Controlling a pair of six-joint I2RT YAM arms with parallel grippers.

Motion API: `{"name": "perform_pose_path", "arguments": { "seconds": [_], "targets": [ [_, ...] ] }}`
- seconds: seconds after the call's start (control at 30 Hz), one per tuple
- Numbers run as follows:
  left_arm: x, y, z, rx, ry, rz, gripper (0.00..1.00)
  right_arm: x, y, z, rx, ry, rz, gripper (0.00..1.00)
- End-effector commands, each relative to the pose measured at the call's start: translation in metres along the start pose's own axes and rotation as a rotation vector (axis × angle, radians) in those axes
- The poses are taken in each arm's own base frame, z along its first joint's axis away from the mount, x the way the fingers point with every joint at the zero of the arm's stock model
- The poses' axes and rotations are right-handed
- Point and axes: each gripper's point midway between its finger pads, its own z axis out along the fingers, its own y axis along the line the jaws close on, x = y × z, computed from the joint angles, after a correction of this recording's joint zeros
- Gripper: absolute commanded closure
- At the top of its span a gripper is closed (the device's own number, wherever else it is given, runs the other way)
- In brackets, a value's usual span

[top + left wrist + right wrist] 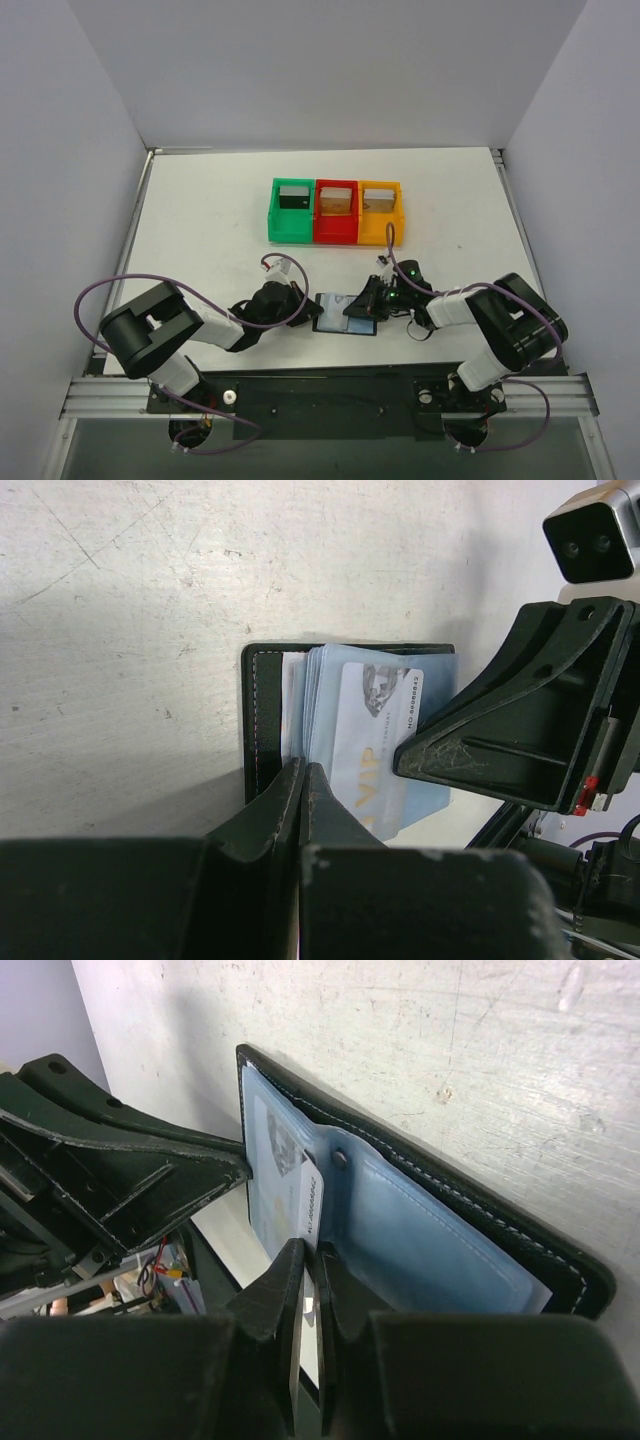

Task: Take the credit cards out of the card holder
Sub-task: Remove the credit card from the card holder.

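near the front edge of the white tabletop (pixel 200 230), between my two arms, the small flat black folding card holder (pixel 338 314) lies open, clear blue sleeves facing up. my left gripper (pixel 302 772) is closed, tips at the holder's left edge; whether it pinches the cover i cannot tell. my right gripper (pixel 306 1252) is clamped on the edge of a pale white-blue plastic card (pixel 375 730) sticking partly out of the sleeves.
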Motion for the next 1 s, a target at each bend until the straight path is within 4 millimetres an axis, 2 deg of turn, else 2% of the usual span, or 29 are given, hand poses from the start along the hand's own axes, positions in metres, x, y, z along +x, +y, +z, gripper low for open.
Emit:
{"name": "perform_pose_path", "arguments": {
  "seconds": [0.0, 0.5, 0.73, 0.77, 0.8, 0.87, 0.97],
  "targets": [
    [0.017, 0.042, -0.004, -0.139, 0.051, 0.018, 1.00, -0.003, 0.004, -0.004, -0.036, -0.017, -0.012, 1.00],
    [0.013, 0.042, -0.009, -0.135, 0.033, 0.009, 1.00, -0.002, -0.013, -0.027, 0.061, -0.030, -0.037, 1.00],
    [0.007, 0.029, -0.011, -0.099, 0.029, 0.042, 1.00, -0.009, -0.015, -0.047, 0.154, -0.068, -0.105, 1.00],
    [0.005, 0.022, -0.011, -0.082, 0.027, 0.049, 0.99, -0.010, -0.014, -0.049, 0.160, -0.072, -0.108, 1.00],
    [0.005, 0.022, -0.012, -0.083, 0.031, 0.059, 0.90, -0.011, -0.013, -0.053, 0.167, -0.082, -0.118, 1.00],
    [0.001, 0.016, -0.013, -0.071, 0.018, 0.071, 0.79, -0.013, -0.009, -0.058, 0.176, -0.091, -0.130, 1.00],
    [-0.009, 0.004, -0.018, -0.047, -0.008, 0.083, 0.69, -0.020, -0.001, -0.065, 0.176, -0.122, -0.156, 1.00]
  ]
}}
